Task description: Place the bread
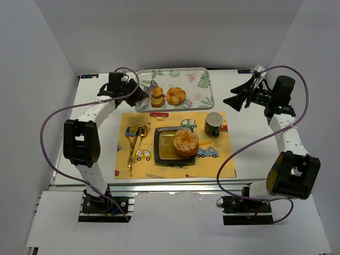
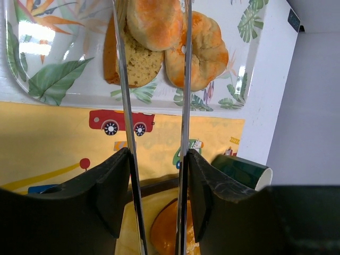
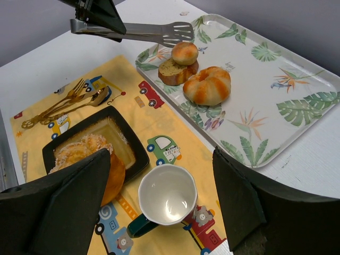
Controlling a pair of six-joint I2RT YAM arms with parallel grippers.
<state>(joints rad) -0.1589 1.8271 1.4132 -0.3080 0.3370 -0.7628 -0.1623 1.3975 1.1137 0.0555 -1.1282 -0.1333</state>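
My left gripper (image 1: 135, 95) (image 2: 156, 186) is shut on metal tongs (image 2: 183, 106) (image 3: 159, 33), which reach over the left end of the leaf-print tray (image 1: 201, 79) (image 3: 287, 79). The two tong arms straddle a small round roll (image 2: 156, 21) (image 3: 185, 53) (image 1: 157, 92) that sits on a bread slice (image 2: 135, 64); I cannot tell whether they touch it. A twisted bun (image 1: 176, 95) (image 3: 207, 85) lies beside it on the tray. A sugared bread (image 1: 186, 142) (image 3: 79, 154) sits on the black plate (image 1: 162, 144). My right gripper (image 1: 238, 98) (image 3: 164, 202) is open and empty, raised at the right.
A dark green mug (image 1: 214, 124) (image 3: 167, 199) stands on the yellow car-print placemat (image 1: 159, 170), right of the plate. Gold cutlery (image 1: 135, 141) (image 3: 69, 101) lies on the placemat's left side. Grey walls close in the table on three sides.
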